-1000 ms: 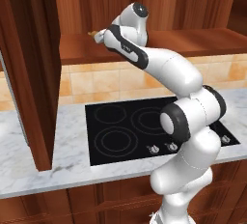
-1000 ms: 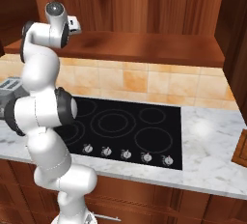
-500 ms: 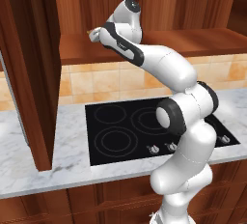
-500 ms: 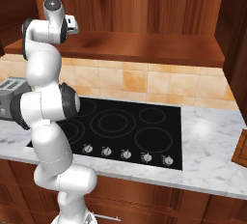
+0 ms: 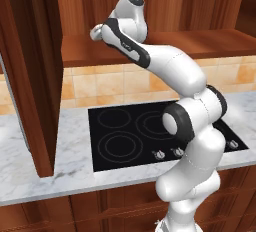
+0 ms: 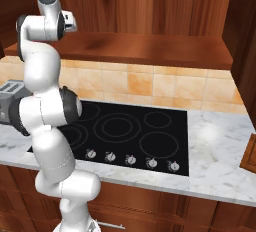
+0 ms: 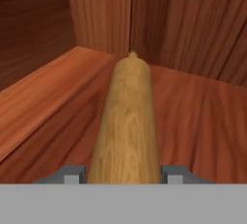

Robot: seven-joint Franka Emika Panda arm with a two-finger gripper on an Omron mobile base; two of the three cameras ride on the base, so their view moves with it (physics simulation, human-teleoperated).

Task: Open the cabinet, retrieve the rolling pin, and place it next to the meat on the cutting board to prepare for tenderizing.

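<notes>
The cabinet stands open, its dark door (image 5: 30, 76) swung out at the left over the shelf (image 6: 150, 48). In the hand view the light-tan rolling pin (image 7: 126, 117) lies on the shelf floor and runs away toward the back corner. My gripper (image 7: 123, 175) is shut on its near end, with one fingertip (image 7: 72, 175) pressed to each side. From the base, my hand (image 5: 97, 31) reaches into the cabinet's left part above the shelf. An edge of the cutting board (image 6: 250, 152) shows at the counter's far right. The meat is out of view.
A black glass stovetop (image 5: 150, 136) with a row of knobs sits in the marble counter (image 6: 220, 136) below the cabinet. A grey toaster (image 6: 10, 93) stands at the left. A second cabinet door (image 6: 246, 51) hangs open on the right.
The jaws have narrowed from wide open onto the rolling pin. The hand has shifted slightly left, deeper into the cabinet.
</notes>
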